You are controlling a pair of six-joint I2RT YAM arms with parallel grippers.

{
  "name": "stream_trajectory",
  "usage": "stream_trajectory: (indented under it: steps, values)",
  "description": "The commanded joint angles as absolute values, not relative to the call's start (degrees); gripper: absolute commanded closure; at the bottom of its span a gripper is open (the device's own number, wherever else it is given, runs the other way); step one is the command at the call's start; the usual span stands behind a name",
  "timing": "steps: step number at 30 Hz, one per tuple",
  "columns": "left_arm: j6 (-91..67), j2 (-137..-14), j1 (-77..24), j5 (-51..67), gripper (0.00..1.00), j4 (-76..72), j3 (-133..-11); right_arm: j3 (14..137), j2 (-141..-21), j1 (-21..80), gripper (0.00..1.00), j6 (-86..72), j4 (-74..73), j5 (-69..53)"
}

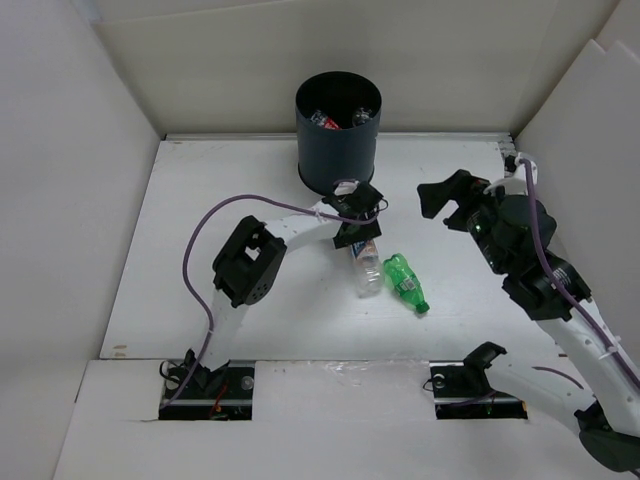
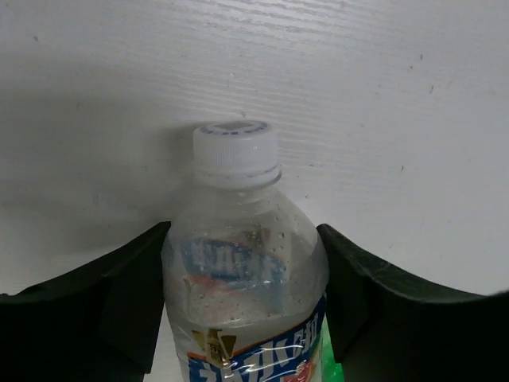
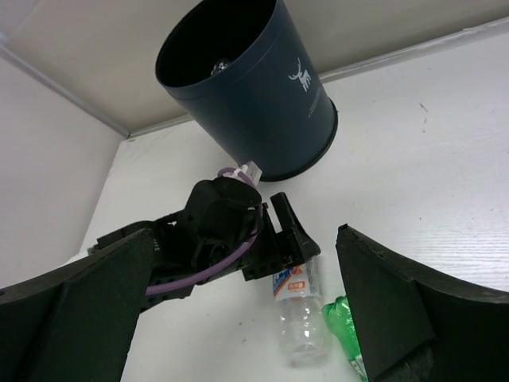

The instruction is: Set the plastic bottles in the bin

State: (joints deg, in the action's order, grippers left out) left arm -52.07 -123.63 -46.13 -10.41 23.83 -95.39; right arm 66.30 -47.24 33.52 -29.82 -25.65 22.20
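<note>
Clear bottle (image 2: 242, 270), white cap, blue label writing unreadable, lies on table (image 1: 230, 180) between left gripper (image 1: 360, 238) jaws pressed against its sides; green bottle (image 1: 405, 282) just beside; right gripper (image 1: 450, 205) jaws wide, empty; bin (image 3: 262, 103) beyond, white stag logo (image 3: 300, 77).

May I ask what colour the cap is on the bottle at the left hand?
White; the cap shows best in the left wrist view.
</note>
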Motion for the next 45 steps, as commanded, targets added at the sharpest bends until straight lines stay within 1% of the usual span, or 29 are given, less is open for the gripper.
stream_trajectory:
  steps: [1,2,3,4,5,6,7,8,9,10,12,15,16,18,19,24,27,31,34,35,36,38,39,40,41,42,43,44,45]
  values:
    - [-54.0,-123.5,-46.2,-11.1,0.43,25.1,-94.2,64.8,-46.8,34.1,0.0,-30.1,-24.6,20.4]
    - [-54.0,-122.4,-46.2,-11.7,0.67,25.1,-93.3,64.8,-46.8,34.1,0.0,-30.1,-24.0,19.8]
    - [-54.7,-121.6,-46.2,-13.5,0.76,26.0,-92.7,64.2,-46.8,34.1,0.0,-30.1,-23.5,19.2]
    - [-54.7,-120.7,-46.2,-14.7,0.83,26.5,-92.2,64.2,-46.8,34.1,0.0,-30.1,-22.7,18.2]
    - [-55.5,-118.2,-46.2,-15.8,0.88,27.2,-91.7,63.6,-46.8,34.1,0.0,-30.1,-22.1,17.5]
    - [-56.4,-116.6,-45.6,-18.4,0.96,28.3,-90.4,62.5,-46.8,34.1,0.0,-29.5,-21.2,16.4]
    - [-56.4,-114.6,-45.6,-19.7,0.98,28.3,-89.6,61.6,-46.8,34.1,0.0,-29.0,-19.9,13.5]
    - [-56.4,-112.3,-45.6,-20.8,0.98,28.3,-88.6,59.3,-46.8,34.1,0.0,-27.7,-16.4,11.7]
    - [-56.4,-107.4,-45.6,-22.1,0.98,27.5,-86.4,58.1,-46.8,34.1,0.0,-27.2,-14.5,10.1]
    - [-55.6,-104.7,-45.6,-23.9,1.0,26.6,-85.4,56.9,-46.8,34.6,0.0,-27.2,-12.8,8.7]
    - [-52.8,-97.4,-45.6,-24.4,1.0,24.1,-83.3,53.9,-46.1,34.6,0.0,-26.5,-8.7,4.5]
    - [-47.8,-91.6,-46.1,-23.3,1.0,20.3,-81.3,51.4,-46.7,35.2,0.0,-24.7,-3.8,-3.9]
    - [-46.9,-88.9,-46.1,-22.5,0.98,19.8,-80.6,50.9,-47.7,35.2,0.0,-24.7,-2.2,-6.6]
    - [-45.4,-86.9,-46.1,-20.5,0.96,19.0,-80.6,50.4,-48.8,35.7,0.0,-24.7,2.2,-13.7]
    - [-44.7,-86.2,-46.1,-19.8,0.96,19.0,-81.3,50.4,-49.4,36.4,0.0,-24.7,3.2,-15.0]
    - [-43.4,-80.3,-46.1,-12.2,0.96,15.9,-81.3,50.4,-53.9,38.3,0.0,-25.8,4.9,-14.2]
    - [-43.4,-76.2,-46.1,-7.5,0.96,12.3,-80.2,49.8,-56.2,38.8,0.0,-27.7,7.9,-16.3]
    - [-43.4,-72.5,-46.1,-3.3,0.96,9.2,-79.7,49.1,-59.5,39.4,0.0,-30.2,10.8,-18.5]
    - [-43.4,-70.8,-46.1,-2.2,0.96,8.5,-79.7,49.1,-61.8,40.0,0.0,-30.8,12.4,-18.5]
    - [-43.4,-70.8,-46.1,-1.7,0.95,8.5,-79.7,49.1,-61.8,40.0,0.0,-31.3,13.1,-19.1]
    - [-43.4,-70.3,-46.1,-1.7,0.93,8.5,-79.7,49.7,-62.5,40.5,0.03,-31.8,14.3,-19.8]
    - [-42.9,-69.7,-46.1,-1.7,0.88,8.5,-79.7,49.7,-62.5,40.5,0.15,-32.8,16.1,-19.8]
    - [-42.3,-69.7,-46.1,-2.5,0.85,8.5,-79.7,49.7,-63.1,40.5,0.3,-33.6,17.9,-21.0]
    - [-42.3,-69.7,-46.1,-3.1,0.77,9.2,-79.7,49.7,-63.8,40.5,0.37,-33.6,18.8,-22.0]
    - [-41.7,-69.1,-46.1,-4.2,0.74,9.2,-79.7,49.7,-63.8,40.5,0.5,-34.4,19.5,-23.1]
    - [-41.7,-69.1,-46.1,-4.2,0.64,9.2,-79.7,50.4,-64.8,40.5,0.75,-35.0,20.1,-24.7]
    - [-41.1,-69.1,-46.1,-5.1,0.46,9.2,-79.7,51.1,-65.3,40.5,0.83,-35.0,20.6,-24.7]
    - [-41.1,-68.4,-45.5,-7.3,0.01,10.4,-80.5,51.7,-65.8,41.1,0.9,-35.0,20.7,-24.7]
    - [-41.1,-67.9,-45.5,-8.9,0.0,11.4,-81.0,52.2,-66.6,41.1,0.93,-35.0,20.7,-24.7]
